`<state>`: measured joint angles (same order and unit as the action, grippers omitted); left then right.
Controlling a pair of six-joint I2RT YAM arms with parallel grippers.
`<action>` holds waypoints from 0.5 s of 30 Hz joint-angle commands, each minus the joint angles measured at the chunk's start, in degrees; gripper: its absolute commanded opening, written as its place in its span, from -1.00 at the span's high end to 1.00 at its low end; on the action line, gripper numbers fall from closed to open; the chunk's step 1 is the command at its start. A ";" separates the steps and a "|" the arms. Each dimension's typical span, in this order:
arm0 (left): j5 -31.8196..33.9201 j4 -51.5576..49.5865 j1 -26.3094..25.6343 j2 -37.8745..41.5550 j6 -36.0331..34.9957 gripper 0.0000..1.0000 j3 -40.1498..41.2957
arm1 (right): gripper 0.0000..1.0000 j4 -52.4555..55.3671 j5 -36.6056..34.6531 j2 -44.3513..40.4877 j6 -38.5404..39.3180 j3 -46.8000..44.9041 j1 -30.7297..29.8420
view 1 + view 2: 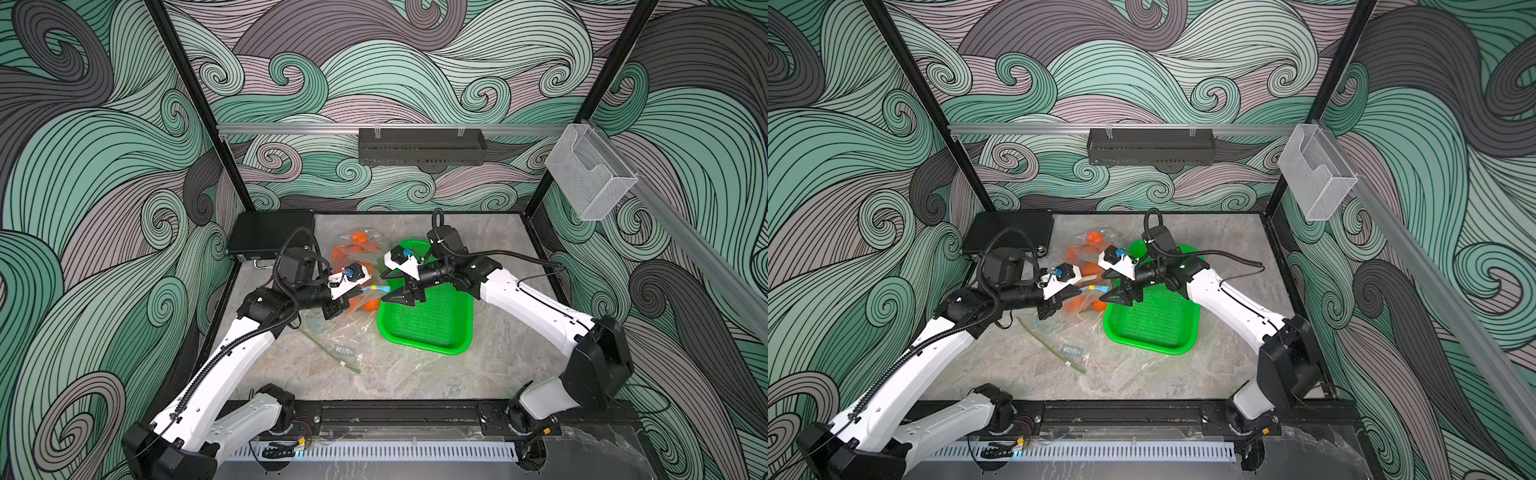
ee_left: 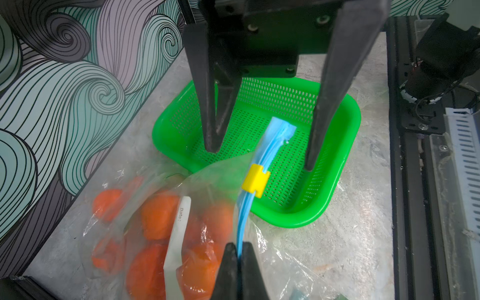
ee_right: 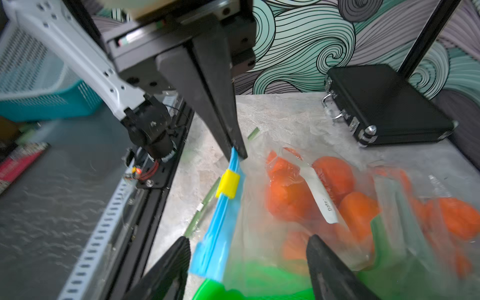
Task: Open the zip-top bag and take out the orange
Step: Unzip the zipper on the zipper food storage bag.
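The clear zip-top bag (image 2: 275, 259) holds several oranges (image 2: 158, 218) and lies on the table beside a green basket (image 2: 345, 166). Its blue zip strip (image 2: 244, 215) carries a yellow slider (image 2: 255, 180) and is lifted off the table. My left gripper (image 2: 237, 249) is shut on the strip behind the slider. In both top views this grip (image 1: 358, 291) sits over the oranges (image 1: 370, 306). My right gripper (image 3: 249, 239) is open, its fingers standing either side of the strip's free end (image 3: 207, 254) without touching it. In a top view the right gripper (image 1: 1105, 287) hangs over the basket's edge.
A black case (image 1: 270, 235) lies at the back left. A second bag of oranges (image 1: 357, 245) sits behind the arms. An empty clear bag with a green zip strip (image 1: 336, 349) lies in front of the left arm. The green basket (image 1: 419, 347) is under the right arm.
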<state>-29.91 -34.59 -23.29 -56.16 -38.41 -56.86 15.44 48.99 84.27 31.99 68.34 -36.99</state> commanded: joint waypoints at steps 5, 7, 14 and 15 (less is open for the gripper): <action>-2.42 0.06 -0.35 1.78 -0.26 1.00 -0.36 | -0.48 -9.69 -3.65 -4.80 6.34 -3.30 -0.66; -2.84 -0.46 -0.35 1.50 -0.26 1.00 -0.53 | -0.43 -10.34 -5.39 -5.43 8.32 -3.80 -2.29; -3.40 -1.78 -0.44 1.31 -0.36 1.00 -1.15 | -0.07 -9.30 -11.40 -6.08 13.65 -4.38 -5.20; -3.40 -1.80 -0.44 1.38 -0.35 1.00 -1.06 | 0.00 -9.58 -11.84 -6.26 13.92 -4.67 -5.24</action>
<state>-31.18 -35.40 -23.29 -55.02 -38.44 -56.73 6.72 39.97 79.07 43.64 64.73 -42.48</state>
